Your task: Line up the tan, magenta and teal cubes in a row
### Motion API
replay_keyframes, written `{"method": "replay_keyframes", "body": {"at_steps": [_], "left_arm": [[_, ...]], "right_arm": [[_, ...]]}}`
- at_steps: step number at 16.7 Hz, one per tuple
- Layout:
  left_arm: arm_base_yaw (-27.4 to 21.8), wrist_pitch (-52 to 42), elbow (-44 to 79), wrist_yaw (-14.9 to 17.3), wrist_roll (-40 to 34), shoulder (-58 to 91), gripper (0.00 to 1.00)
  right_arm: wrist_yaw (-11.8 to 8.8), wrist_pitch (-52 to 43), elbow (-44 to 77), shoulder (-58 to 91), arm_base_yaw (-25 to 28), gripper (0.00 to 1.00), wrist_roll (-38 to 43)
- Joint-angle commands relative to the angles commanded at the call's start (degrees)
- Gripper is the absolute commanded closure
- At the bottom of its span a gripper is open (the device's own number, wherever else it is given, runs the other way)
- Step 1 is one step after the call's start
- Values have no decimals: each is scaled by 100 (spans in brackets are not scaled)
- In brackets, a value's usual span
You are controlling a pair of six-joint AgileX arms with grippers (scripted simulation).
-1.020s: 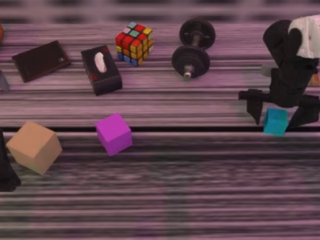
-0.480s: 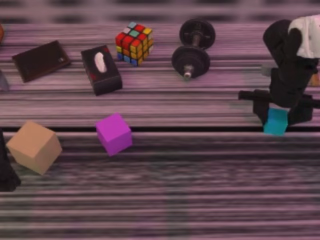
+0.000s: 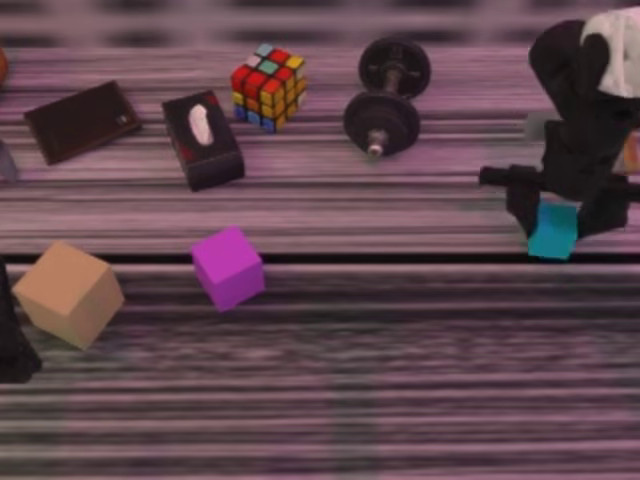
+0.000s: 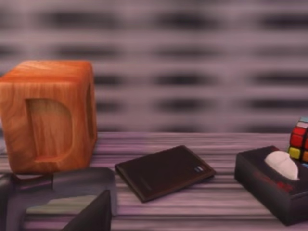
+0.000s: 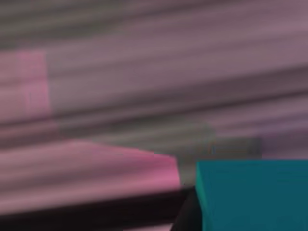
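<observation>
Near half of table [image 3: 330,400] is lying bare below the magenta cube [image 3: 229,266] and tan cube [image 3: 68,293]. Open strip is running between the magenta cube and the teal cube [image 3: 552,232] at far right. Back row is crowding the far edge: wallet [image 3: 81,121], black tissue box [image 3: 203,139], puzzle cube [image 3: 268,86], dumbbell [image 3: 387,96]. Right gripper [image 3: 558,215] is occupying the right side, clamped on the teal cube.

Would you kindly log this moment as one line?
right claw: shut on teal cube | left arm: parked, table's left edge | tan cube, magenta cube: untouched
</observation>
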Motion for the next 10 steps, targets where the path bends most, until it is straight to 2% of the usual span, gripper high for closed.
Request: {"method": "replay_keyframes", "body": {"at_steps": [4, 10], "left_arm": [[0, 0, 0, 0, 0, 0, 0], [0, 0, 0, 0, 0, 0, 0]], "right_arm": [[-4, -805, 466, -298, 16, 100, 2], [-6, -870, 506, -343, 3, 100, 16]]}}
